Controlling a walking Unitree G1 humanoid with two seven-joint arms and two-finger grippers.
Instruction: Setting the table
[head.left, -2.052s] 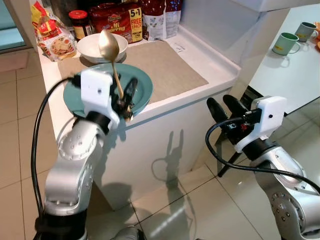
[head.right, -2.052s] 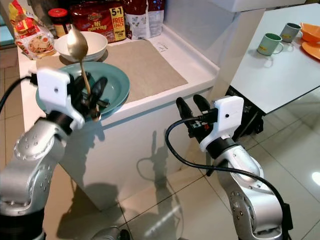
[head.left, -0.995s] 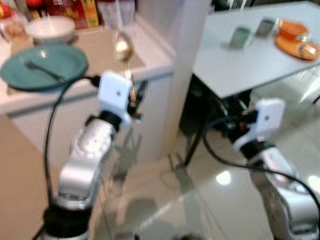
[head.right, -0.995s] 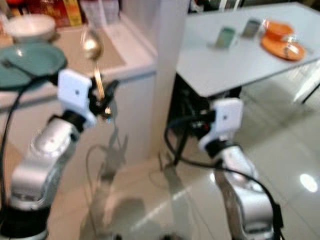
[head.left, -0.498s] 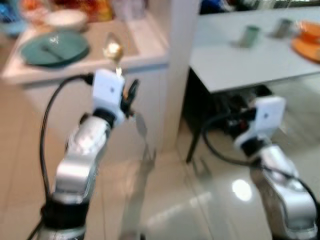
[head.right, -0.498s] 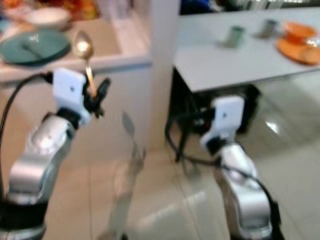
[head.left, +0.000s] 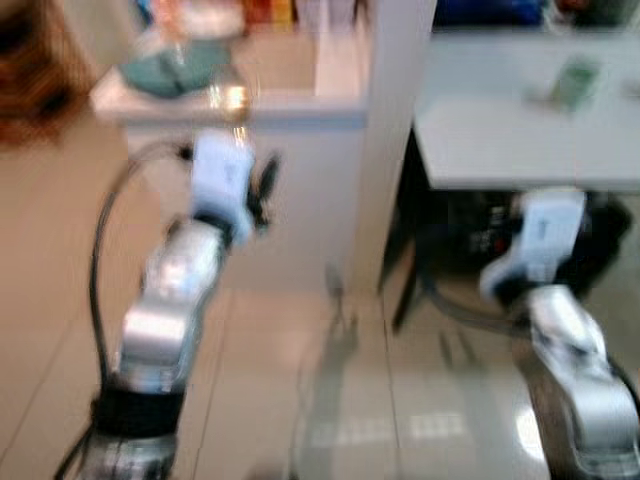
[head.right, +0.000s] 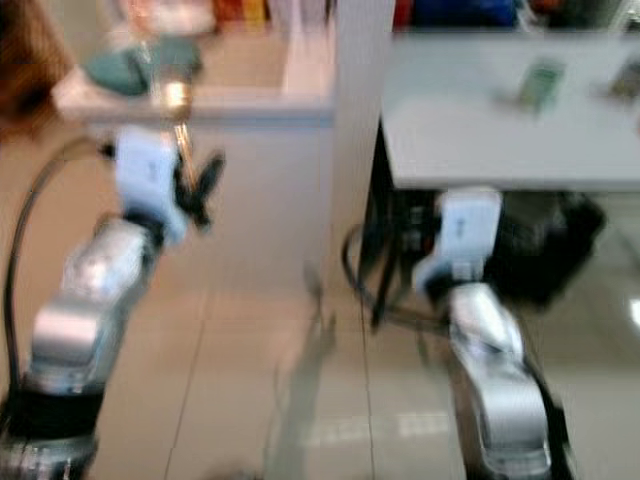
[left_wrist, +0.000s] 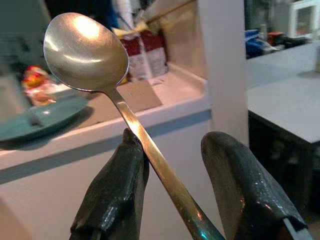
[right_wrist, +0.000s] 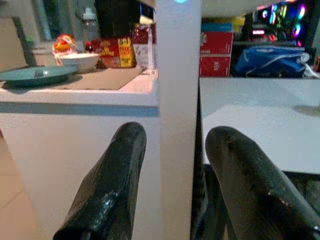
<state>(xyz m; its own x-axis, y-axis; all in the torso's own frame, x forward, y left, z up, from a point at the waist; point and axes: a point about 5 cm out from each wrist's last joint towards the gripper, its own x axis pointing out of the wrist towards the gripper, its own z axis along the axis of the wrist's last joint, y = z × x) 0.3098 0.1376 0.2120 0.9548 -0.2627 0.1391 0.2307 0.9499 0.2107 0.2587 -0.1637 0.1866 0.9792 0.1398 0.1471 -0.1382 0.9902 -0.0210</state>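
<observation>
Blurred head views. Beige tiled floor with glare patches. White counter ahead at left, white pillar at its end. White tabletop to the right, dark clutter beneath it. Red boxes and blue bag behind.

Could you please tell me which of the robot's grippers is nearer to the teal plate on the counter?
The left. The left gripper, holding the spoon, is just before the counter below the teal plate; the right gripper is further right, by the table.
</observation>
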